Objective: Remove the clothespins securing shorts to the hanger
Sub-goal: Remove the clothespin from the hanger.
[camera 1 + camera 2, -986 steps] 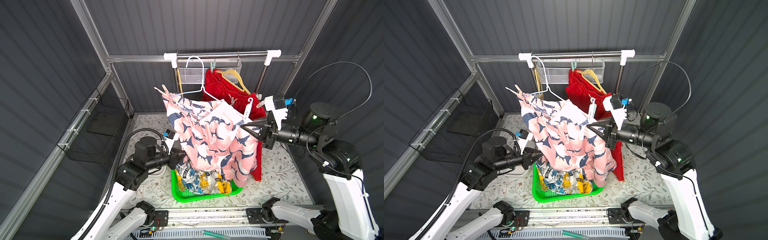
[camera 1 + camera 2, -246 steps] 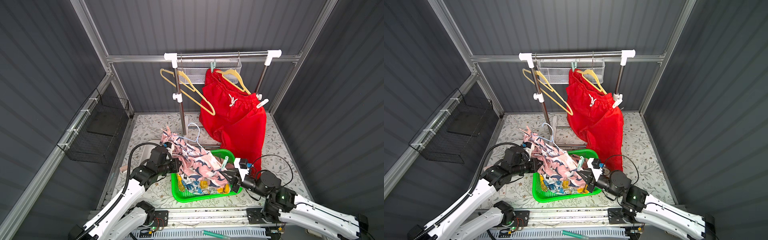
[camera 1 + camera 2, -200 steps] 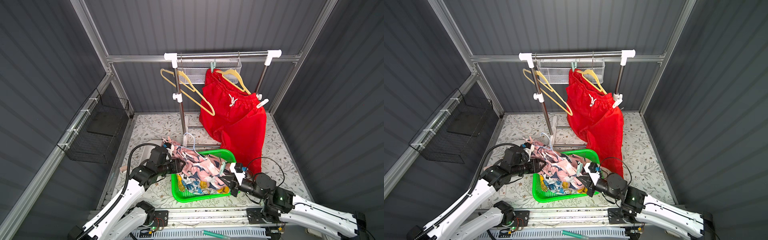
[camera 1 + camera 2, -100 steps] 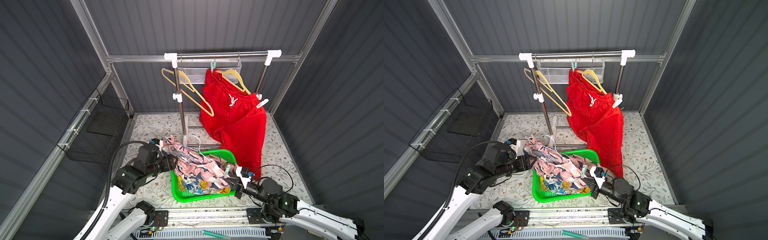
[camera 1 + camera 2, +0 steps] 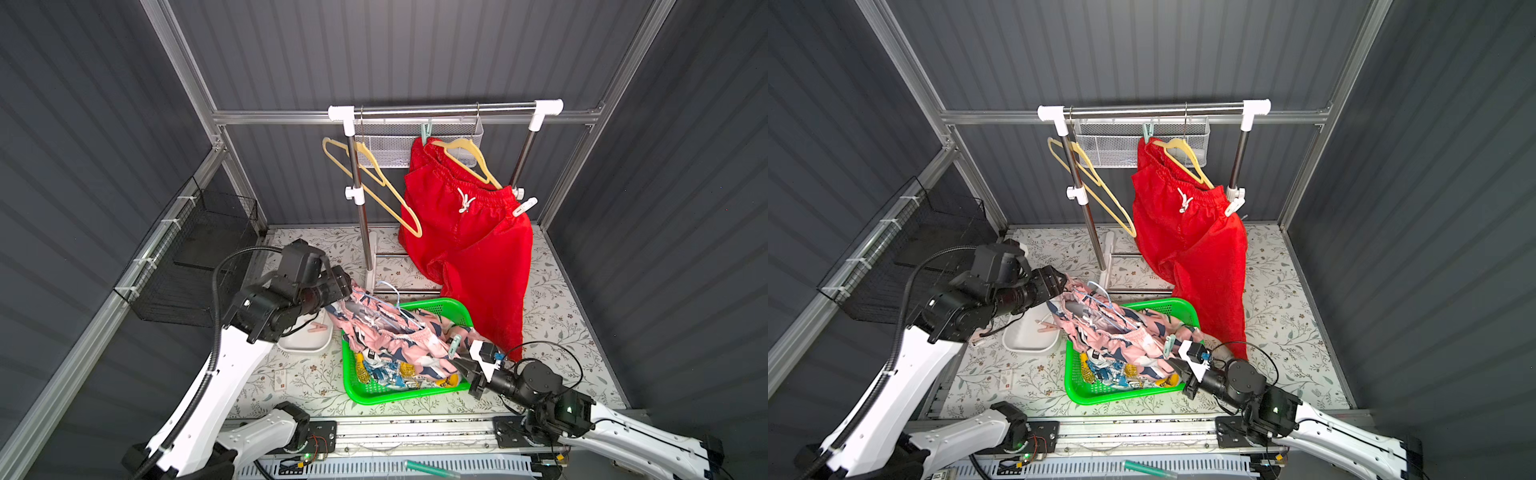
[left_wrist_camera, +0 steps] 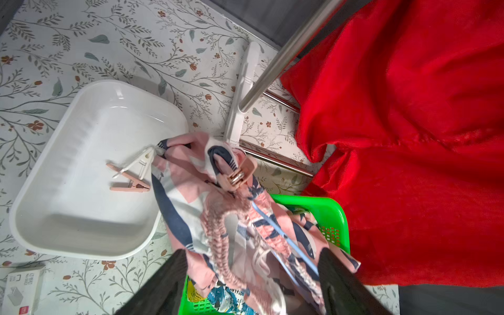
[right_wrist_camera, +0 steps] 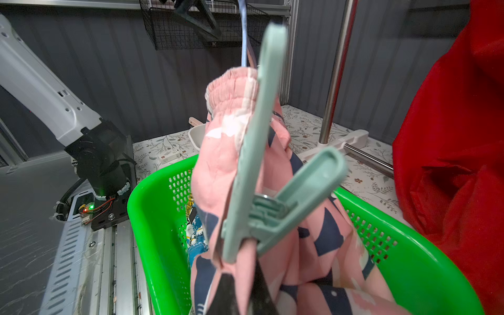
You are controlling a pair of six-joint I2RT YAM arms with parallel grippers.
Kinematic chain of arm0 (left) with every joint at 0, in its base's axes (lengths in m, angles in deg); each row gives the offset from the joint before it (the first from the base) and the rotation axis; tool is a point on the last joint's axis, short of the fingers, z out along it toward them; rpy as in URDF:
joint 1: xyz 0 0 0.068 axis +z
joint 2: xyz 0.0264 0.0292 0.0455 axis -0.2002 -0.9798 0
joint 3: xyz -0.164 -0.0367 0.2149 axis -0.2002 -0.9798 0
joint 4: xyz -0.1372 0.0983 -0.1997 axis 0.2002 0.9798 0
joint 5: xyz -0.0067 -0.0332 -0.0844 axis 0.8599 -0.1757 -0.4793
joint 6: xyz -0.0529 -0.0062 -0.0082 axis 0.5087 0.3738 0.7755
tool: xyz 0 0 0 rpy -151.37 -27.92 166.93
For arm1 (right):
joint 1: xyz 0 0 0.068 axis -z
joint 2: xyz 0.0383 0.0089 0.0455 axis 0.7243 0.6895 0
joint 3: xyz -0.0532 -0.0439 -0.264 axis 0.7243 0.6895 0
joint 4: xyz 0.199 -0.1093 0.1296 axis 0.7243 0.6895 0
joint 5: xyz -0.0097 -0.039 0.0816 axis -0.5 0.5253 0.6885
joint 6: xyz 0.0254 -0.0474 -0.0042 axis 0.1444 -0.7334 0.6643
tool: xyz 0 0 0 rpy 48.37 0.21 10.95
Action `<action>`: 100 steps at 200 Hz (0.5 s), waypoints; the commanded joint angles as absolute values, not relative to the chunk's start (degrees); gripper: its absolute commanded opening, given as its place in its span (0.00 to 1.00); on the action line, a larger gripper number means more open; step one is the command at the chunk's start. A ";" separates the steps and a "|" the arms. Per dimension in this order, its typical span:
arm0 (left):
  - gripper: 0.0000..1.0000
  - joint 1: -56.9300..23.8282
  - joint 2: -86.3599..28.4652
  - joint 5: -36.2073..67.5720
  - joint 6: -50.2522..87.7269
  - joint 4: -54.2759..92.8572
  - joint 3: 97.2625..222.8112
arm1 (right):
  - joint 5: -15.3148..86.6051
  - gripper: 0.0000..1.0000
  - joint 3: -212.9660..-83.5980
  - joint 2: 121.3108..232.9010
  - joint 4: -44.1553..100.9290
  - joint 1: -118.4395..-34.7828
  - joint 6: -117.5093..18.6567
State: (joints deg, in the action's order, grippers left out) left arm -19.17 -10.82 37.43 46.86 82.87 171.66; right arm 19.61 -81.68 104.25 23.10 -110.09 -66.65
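By the green basket (image 5: 399, 401) — right gripper (image 5: 460, 366) clenched on pink shorts (image 5: 399, 345), left gripper (image 5: 347, 286) spread empty; fabric may slip that one-sided pinch, burying mint clothespin (image 7: 253, 163).

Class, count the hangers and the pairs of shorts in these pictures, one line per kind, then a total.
Hangers: 3 (bare yellow hanger, yellow hanger carrying shorts, pale blue hanger)
Pairs of shorts: 3 (red shorts, pink shorts, white printed shorts)
Total: 6
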 commanded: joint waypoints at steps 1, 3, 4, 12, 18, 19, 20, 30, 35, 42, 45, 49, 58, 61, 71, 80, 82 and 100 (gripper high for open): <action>0.80 -19.45 -14.14 40.78 50.42 88.12 175.14 | 17.12 0.00 -80.81 102.90 20.04 -110.79 -69.06; 0.80 -19.40 -14.49 40.81 50.53 88.04 175.46 | 17.12 0.00 -80.73 102.82 19.87 -110.86 -69.04; 0.80 -19.44 -14.59 40.85 50.59 88.01 175.46 | 17.08 0.00 -80.70 102.78 19.86 -110.89 -69.03; 0.81 -19.48 -15.52 41.13 51.07 87.62 176.07 | 16.69 0.00 -80.42 102.52 19.54 -111.11 -69.35; 0.81 -19.47 -16.14 41.49 51.79 87.24 176.29 | 16.31 0.00 -80.18 102.41 19.34 -111.24 -69.61; 0.81 -19.47 -16.25 41.55 51.88 87.22 176.35 | 16.16 0.00 -80.16 102.40 19.28 -111.30 -69.66; 0.81 -19.43 -16.30 41.54 51.92 87.07 176.38 | 16.08 0.00 -80.11 102.39 19.26 -111.33 -69.73; 0.81 -19.42 -17.16 41.79 53.08 86.55 176.86 | 15.24 0.00 -79.95 102.48 18.97 -111.69 -70.17; 0.81 -19.45 -17.69 41.92 53.81 86.41 177.21 | 14.72 0.00 -79.96 102.60 18.92 -111.90 -70.32; 0.81 -19.47 -18.45 42.17 54.59 86.32 177.60 | 14.14 0.00 -79.97 102.68 18.97 -112.25 -70.66; 0.81 -19.45 -18.82 42.27 54.90 86.32 177.77 | 13.81 0.00 -79.97 102.66 18.89 -112.39 -70.74; 0.81 -19.46 -19.34 42.53 55.47 86.38 178.08 | 13.57 0.00 -79.97 102.70 18.81 -112.55 -70.89; 0.81 -19.48 -20.31 43.20 56.62 86.48 178.64 | 12.87 0.00 -79.88 102.85 18.47 -113.06 -71.41; 0.80 -19.48 -20.65 43.35 57.05 86.49 178.83 | 12.58 0.00 -79.88 102.92 18.40 -113.29 -71.54; 0.80 -19.45 -21.84 43.71 58.04 86.42 179.38 | 11.63 0.00 -79.79 103.28 18.20 -113.71 -71.88; 0.78 -19.42 -22.56 43.88 58.94 86.08 179.70 | 11.10 0.00 -79.88 103.61 17.96 -114.23 -72.23; 0.78 -19.44 -22.81 43.90 59.18 85.95 179.78 | 11.08 0.00 -79.88 103.68 17.92 -114.25 -72.34; 0.75 -19.45 -23.47 44.08 61.26 84.32 179.44 | 10.28 0.00 -79.96 104.32 17.59 -114.92 -72.90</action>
State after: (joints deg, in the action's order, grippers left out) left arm -19.17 -22.51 42.37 57.09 84.66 178.17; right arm 13.30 -80.35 103.92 21.13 -114.05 -71.15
